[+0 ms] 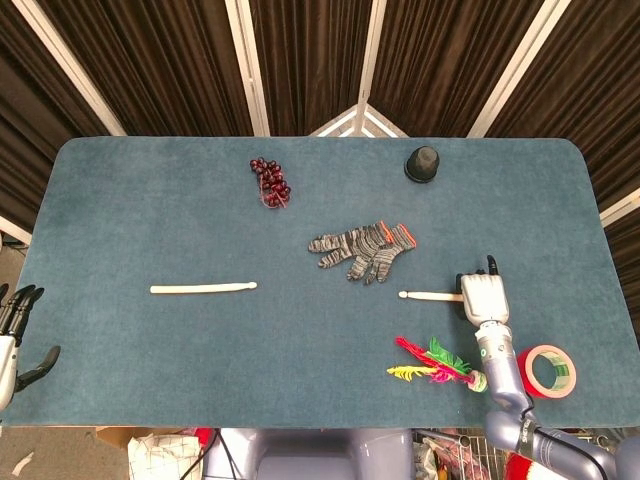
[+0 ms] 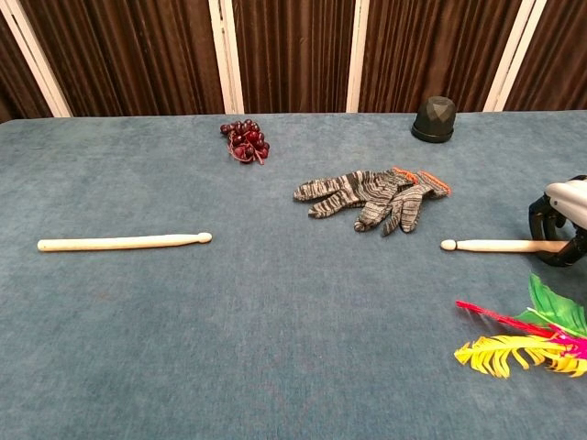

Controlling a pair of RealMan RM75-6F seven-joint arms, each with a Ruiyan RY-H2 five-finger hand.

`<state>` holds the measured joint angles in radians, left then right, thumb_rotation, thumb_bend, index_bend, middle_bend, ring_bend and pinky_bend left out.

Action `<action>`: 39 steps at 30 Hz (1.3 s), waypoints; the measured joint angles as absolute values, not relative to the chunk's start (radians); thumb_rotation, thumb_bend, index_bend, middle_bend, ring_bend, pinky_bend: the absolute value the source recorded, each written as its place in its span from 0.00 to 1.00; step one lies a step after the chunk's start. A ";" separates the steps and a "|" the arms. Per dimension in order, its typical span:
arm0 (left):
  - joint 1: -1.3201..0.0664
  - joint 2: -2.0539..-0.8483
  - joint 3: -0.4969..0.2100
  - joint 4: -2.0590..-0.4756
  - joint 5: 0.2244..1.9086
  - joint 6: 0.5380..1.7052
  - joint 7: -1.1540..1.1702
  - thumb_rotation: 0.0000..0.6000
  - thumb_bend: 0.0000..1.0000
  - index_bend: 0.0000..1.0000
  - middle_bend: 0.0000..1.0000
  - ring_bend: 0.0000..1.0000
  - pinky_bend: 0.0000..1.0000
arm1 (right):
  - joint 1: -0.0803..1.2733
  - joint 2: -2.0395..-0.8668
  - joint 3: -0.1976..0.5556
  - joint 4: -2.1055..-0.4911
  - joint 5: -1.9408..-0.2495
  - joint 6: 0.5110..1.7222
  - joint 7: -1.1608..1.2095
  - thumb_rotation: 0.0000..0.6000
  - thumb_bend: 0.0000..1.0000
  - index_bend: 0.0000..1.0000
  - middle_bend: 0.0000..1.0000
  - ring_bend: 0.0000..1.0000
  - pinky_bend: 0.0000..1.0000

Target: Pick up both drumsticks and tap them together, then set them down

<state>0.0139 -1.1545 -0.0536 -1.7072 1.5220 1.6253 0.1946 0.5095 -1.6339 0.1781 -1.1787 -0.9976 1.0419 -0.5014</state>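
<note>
At the far lower left edge of the head view, the left hand (image 1: 14, 330) is seen over the table's edge, its dark fingers spread apart and holding nothing. On the left half of the blue table (image 1: 130, 200), one drumstick (image 1: 203, 288) is laid flat, its rounded tip pointed toward the centre; in the chest view it is shown at mid-left (image 2: 124, 242). Toward the upper centre, a bunch of dark red grapes (image 1: 270, 181) is found near the far edge. Right of centre, a pair of grey knitted gloves (image 1: 364, 250) with orange cuffs is spread flat. A dark cup-shaped object (image 1: 422, 163) is placed upside down near the far edge, above the gloves. At the right, the second drumstick (image 1: 428, 295) is gripped at its butt end by the right hand (image 1: 480, 297), whose fingers are curled around it; whether the tip is touching the cloth cannot be told. Below the hand, a shuttlecock with bright feathers (image 1: 432, 363) is laid on the table, and a roll of tape (image 1: 547, 370) is seen at the lower right.
</note>
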 measured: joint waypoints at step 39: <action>0.006 -1.161 -0.051 -1.705 1.520 1.609 0.205 1.00 0.36 0.14 0.11 0.00 0.00 | 0.512 -1.475 0.164 -1.380 -1.242 1.071 -0.222 1.00 0.39 0.66 0.56 0.36 0.04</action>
<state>0.0060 -1.1607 -0.0507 -1.7050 1.5197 1.6090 0.2050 0.5115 -1.4748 0.1643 -1.3804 -1.2418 1.0707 -0.2219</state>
